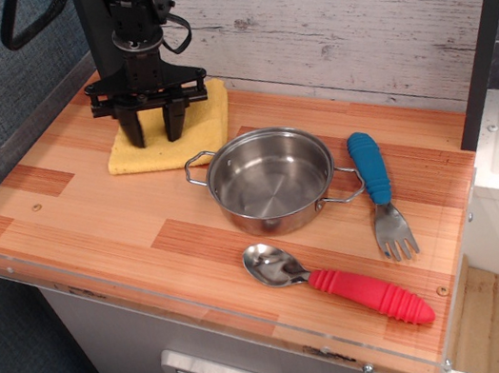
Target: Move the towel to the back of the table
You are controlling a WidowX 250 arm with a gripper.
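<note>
The yellow towel [185,138] lies flat at the back left of the wooden table [92,224], close to the plank wall. My black gripper [154,134] points straight down over the towel. Its two fingers [132,130] are spread apart, with yellow cloth showing between them. The fingertips sit at or just above the cloth, and nothing is held. The arm hides the towel's far left part.
A steel pot [272,181] stands right of the towel, its left handle near the towel's corner. A blue-handled fork [377,185] lies right of the pot. A red-handled spoon [339,284] lies in front. The plank wall [345,15] backs the table.
</note>
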